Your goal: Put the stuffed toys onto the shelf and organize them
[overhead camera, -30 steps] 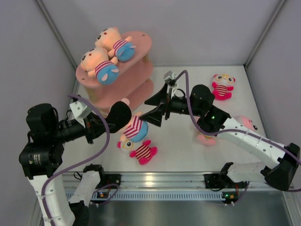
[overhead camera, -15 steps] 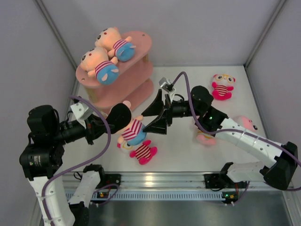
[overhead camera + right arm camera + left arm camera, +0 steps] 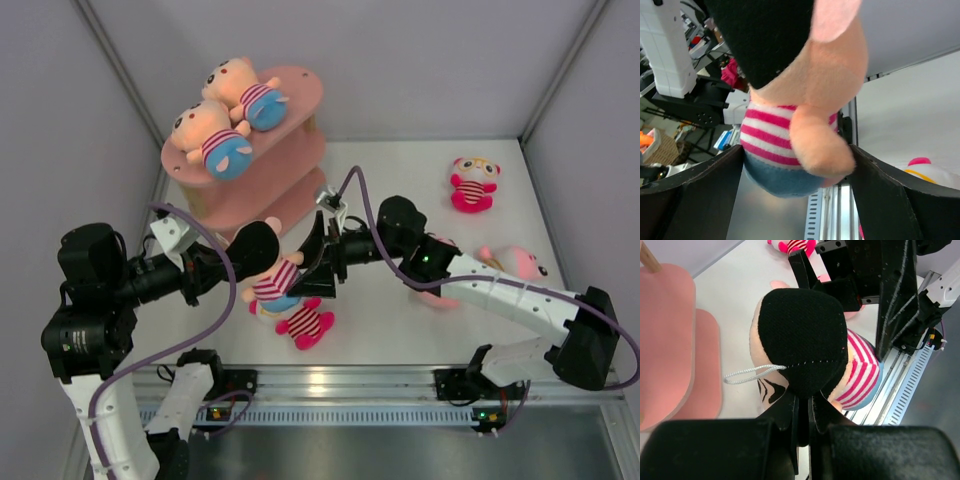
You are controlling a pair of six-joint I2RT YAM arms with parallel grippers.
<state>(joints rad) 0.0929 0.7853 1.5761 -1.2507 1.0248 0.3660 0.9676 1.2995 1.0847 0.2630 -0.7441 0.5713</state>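
The held toy, peach-headed in a pink-and-white striped shirt with a blue bottom, hangs off the table just in front of the shelf, on the side facing my bases. My left gripper is pinched tight on the black back of its head, and a grey loop of cord hangs out beside the grip. My right gripper comes in from the side away from the shelf with its jaws spread, one on each flank of the striped body. They sit very close to the plush, but I cannot tell whether they press it.

Two toys of the same peach kind lie side by side on the shelf's top board. A magenta toy lies on the table in front of the shelf, under the held one. A glasses toy sits well to the shelf's right, and a pink toy lies farther right still.
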